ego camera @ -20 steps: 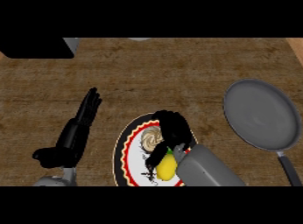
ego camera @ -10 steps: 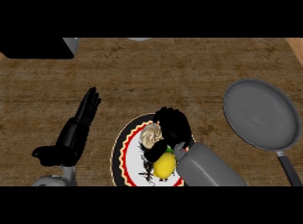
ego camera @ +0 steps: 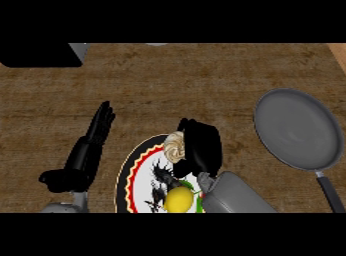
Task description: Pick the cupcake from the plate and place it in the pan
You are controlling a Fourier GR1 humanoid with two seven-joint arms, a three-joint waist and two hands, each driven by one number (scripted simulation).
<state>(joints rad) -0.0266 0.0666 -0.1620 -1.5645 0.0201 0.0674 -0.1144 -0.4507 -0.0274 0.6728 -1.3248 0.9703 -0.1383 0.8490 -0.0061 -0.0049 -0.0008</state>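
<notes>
Black fingers of the right hand (ego camera: 202, 147) are seen curved downward over the upper right part of the plate (ego camera: 137, 170), draped across one side of the cupcake (ego camera: 176, 146). Whether the cupcake is actually gripped cannot be told, since the palm covers the contact; only its pale swirled top is shown, peeping out at about nine o'clock from the hand. No long axis is offered by the cupcake, which is round from above.

From the hand, the pan (ego camera: 298, 130) is found at roughly two o'clock, well apart from the plate, with its handle run toward five o'clock. The coming move is judged to turn on this bearing: a lift, then a carry up and to the right. The right hand is plainly the nearer one to both cupcake and pan.

At about nine o'clock from the plate, the left hand (ego camera: 91, 145) is held open, fingers straight, resting and holding nothing.

One cupcake, one plate, one pan and one yellow lemon-like item (ego camera: 179, 199) are counted on the wooden surface (ego camera: 191, 85).
</notes>
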